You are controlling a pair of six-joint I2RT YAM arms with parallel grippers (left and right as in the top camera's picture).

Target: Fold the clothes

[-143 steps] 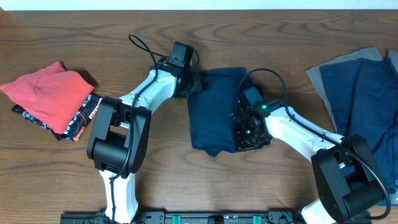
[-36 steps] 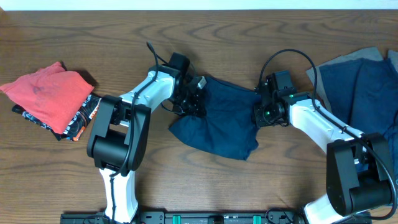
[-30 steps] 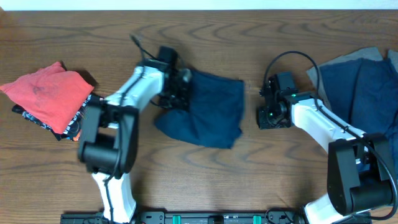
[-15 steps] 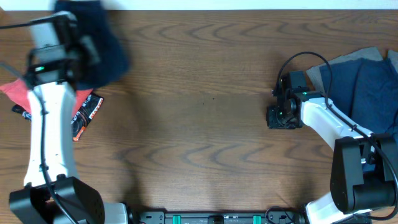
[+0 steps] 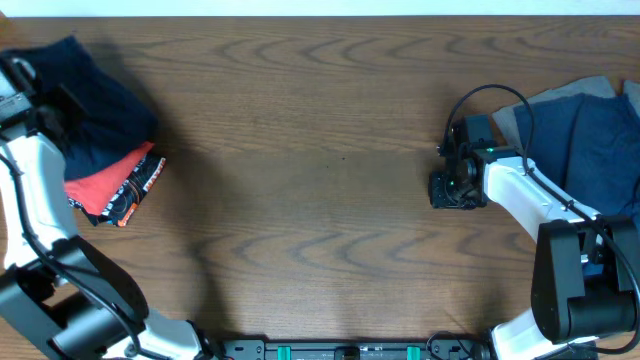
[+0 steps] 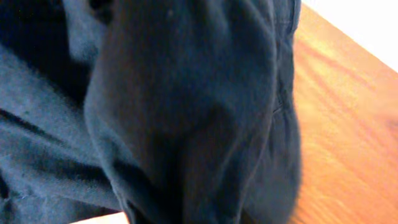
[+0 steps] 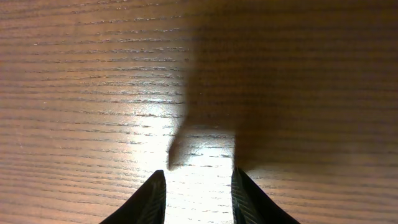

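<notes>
Left gripper (image 5: 52, 108) is clamped on the navy garment (image 5: 100, 100) draped atop the red garment (image 5: 100, 178); far right of it, the right gripper (image 7: 198, 179) is held parted, empty.

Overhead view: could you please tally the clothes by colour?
Navy blue: 2, the left navy garment and the grey-edged right navy pile, which may hide more.
Red: 1, the red garment.
Black, printed: 1, the black printed garment.
Total: 4 that can be told apart.
</notes>
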